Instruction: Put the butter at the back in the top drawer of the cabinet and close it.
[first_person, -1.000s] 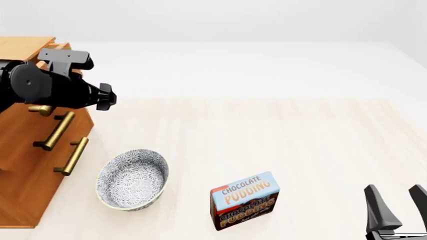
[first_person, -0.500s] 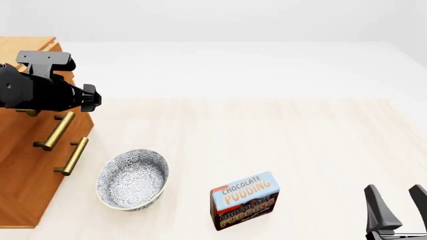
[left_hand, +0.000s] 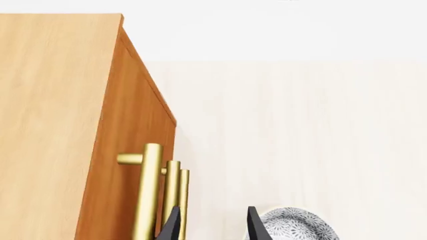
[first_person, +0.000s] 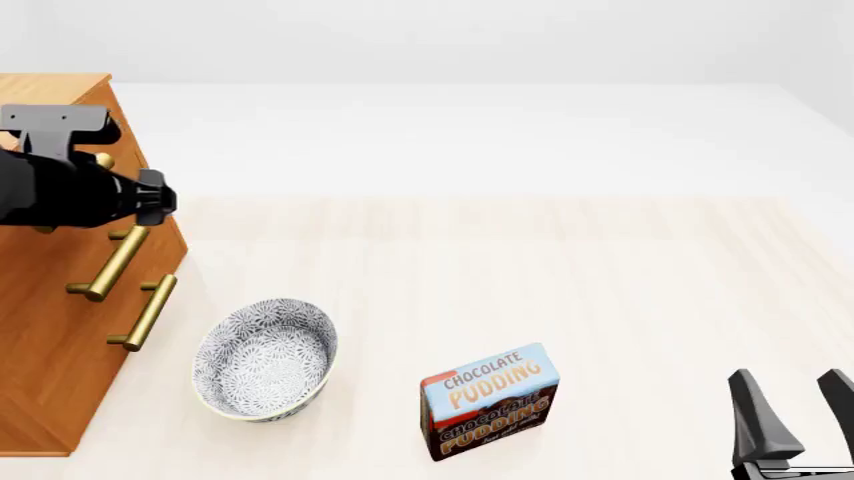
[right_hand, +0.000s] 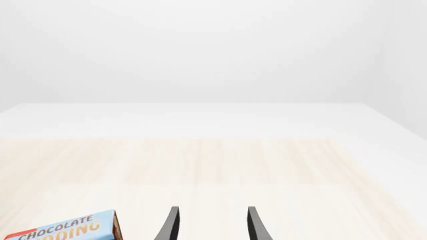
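1. My left gripper (left_hand: 212, 226) is up by the cabinet (first_person: 54, 330), near its top front. From the front I mostly see my black left arm there, covering part of the wood.
2. My left wrist camera shows the two black fingertips (left_hand: 171, 227) with a gap between them. They are apart and hold nothing.
3. The gold bar handles line up one behind the other in that view. One fingertip is just beside them. I cannot tell if it touches one.
4. The top drawer (first_person: 114, 165) is pushed in flat with the cabinet front. Only a bit of its handle peeks out above my arm.
5. The two lower handles (first_person: 127, 290) show clearly on the front of the cabinet.
6. I cannot see the butter in any view, so I cannot say where it is.
7. A blue and white patterned bowl (first_person: 264, 360) sits on the table just beside the cabinet. Its rim also shows past my left fingertips.
8. The Chocolate Pudding box (first_person: 489, 400) stands upright to the right of the bowl, apart from it.
9. My right gripper (first_person: 793, 412) rests low at the near right corner of the table, well apart from the pudding box. Its fingers (right_hand: 171, 225) are apart and hold nothing.
10. The light wooden table (first_person: 561, 270) stretches out ahead of both arms.
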